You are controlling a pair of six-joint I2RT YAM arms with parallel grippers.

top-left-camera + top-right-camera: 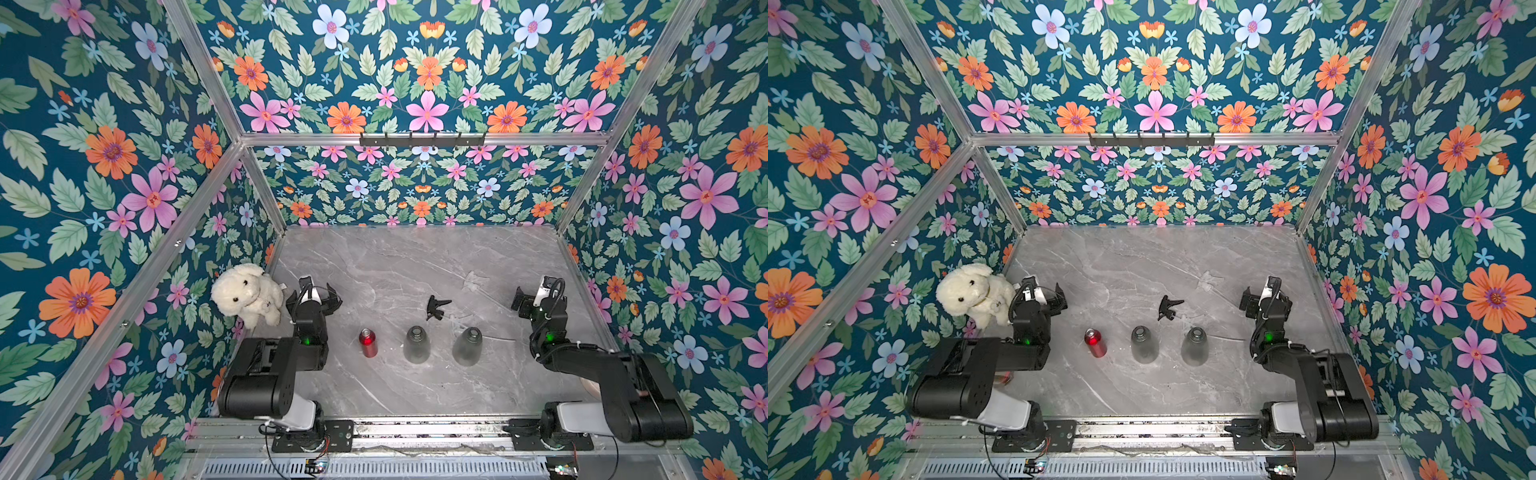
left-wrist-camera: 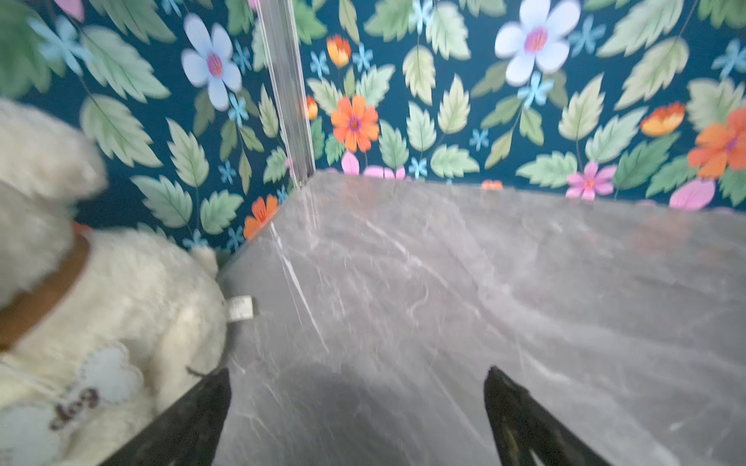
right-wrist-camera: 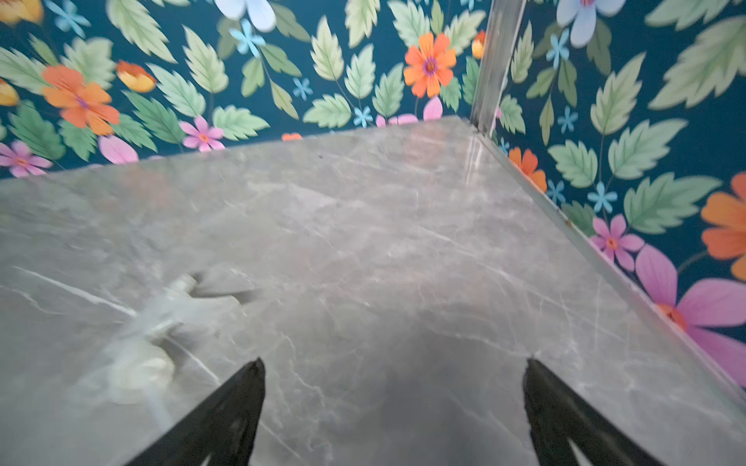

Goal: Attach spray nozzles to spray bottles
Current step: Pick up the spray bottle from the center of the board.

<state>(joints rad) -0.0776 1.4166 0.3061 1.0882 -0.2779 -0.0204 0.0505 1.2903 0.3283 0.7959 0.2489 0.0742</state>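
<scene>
- While both arms hang above the marble table (image 1: 386, 257), the left gripper (image 2: 357, 375) is spread wide and empty, left of the red bottle (image 1: 368, 343).
- The right gripper (image 3: 395, 363) is equally wide, holding nothing, far right of the red bottle.
- The first grey bottle (image 1: 416, 345) stands just right of the red bottle and the second grey bottle (image 1: 467, 346) farther right; all are upright and uncapped.
- The black nozzle (image 1: 436, 306) lies behind and right of the red bottle, the near clear nozzle (image 1: 456, 321) beside it, and the far clear nozzle (image 1: 473, 286) farther back.

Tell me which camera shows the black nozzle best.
A top view: the black nozzle lies unobstructed just beyond the grey bottles. Both top views show it alike; neither wrist view catches it.
</scene>
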